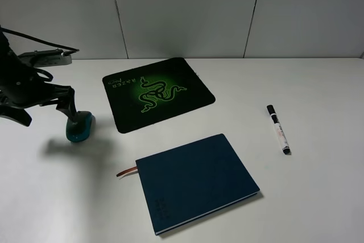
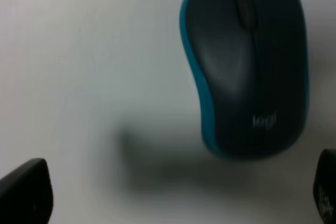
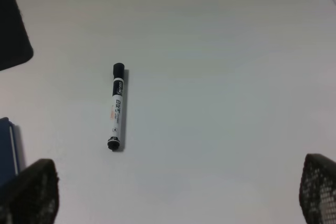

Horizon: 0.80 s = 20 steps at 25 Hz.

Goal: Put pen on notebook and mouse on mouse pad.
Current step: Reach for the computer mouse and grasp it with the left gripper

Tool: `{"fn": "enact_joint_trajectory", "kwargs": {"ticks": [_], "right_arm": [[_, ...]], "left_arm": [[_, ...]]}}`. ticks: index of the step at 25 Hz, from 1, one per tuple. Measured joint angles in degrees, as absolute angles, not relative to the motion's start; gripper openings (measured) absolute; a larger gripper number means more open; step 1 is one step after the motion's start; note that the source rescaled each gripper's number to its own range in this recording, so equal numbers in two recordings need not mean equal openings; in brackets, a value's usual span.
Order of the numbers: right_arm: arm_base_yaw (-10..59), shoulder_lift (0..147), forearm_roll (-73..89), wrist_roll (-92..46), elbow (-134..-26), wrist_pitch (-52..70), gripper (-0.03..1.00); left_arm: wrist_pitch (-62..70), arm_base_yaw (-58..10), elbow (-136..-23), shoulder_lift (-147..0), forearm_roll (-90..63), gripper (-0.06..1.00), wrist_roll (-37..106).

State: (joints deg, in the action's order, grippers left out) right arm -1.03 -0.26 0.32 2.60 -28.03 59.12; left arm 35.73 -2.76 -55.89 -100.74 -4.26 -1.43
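Note:
The mouse (image 1: 80,127), grey-topped with teal sides, lies on the white table left of the mouse pad (image 1: 159,92), a black mat with a green snake logo. My left gripper (image 1: 72,116) hangs just over the mouse. In the left wrist view the mouse (image 2: 247,61) lies ahead of the open left gripper (image 2: 176,198), not between its fingers. The navy notebook (image 1: 196,180) lies at the front centre. The pen (image 1: 278,129) rests to the right of it. In the right wrist view the pen (image 3: 117,107) lies beyond the open, empty right gripper (image 3: 173,192).
The white table (image 1: 318,83) ends at a pale panelled wall behind. The right wrist view catches a corner of the mouse pad (image 3: 13,30) and an edge of the notebook (image 3: 6,145). A brown ribbon (image 1: 126,171) sticks out of the notebook's left side.

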Motion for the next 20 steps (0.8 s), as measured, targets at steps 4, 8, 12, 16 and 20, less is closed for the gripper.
{"fn": "enact_joint_trajectory", "kwargs": {"ticks": [4,8,12,16,20], "right_arm": [[-1.0,-0.3,0.3,2.6,-28.0,59.1,1.00],[-1.0,-0.3,0.4,2.6,-28.0,59.1,1.00],[-1.0,-0.3,0.5,2.6,-28.0,59.1,1.00],[-1.0,-0.3,0.5,2.6,-28.0,59.1,1.00],[-1.0,-0.3,0.6,2.6,-28.0,59.1,1.00]], "left_arm": [[35.5,-4.0,-58.3,-104.4,-4.3,1.00,-2.1],[35.0,-5.0,-58.9,-107.0,-4.4,1.00,-3.6],[34.5,-5.5,-59.2,-108.9,-4.3,1.00,-4.2],[32.9,-5.9,-60.0,-111.1,-4.5,1.00,-4.3],[31.7,-6.5,-60.0,-112.6,-5.0,1.00,-4.3]]}}
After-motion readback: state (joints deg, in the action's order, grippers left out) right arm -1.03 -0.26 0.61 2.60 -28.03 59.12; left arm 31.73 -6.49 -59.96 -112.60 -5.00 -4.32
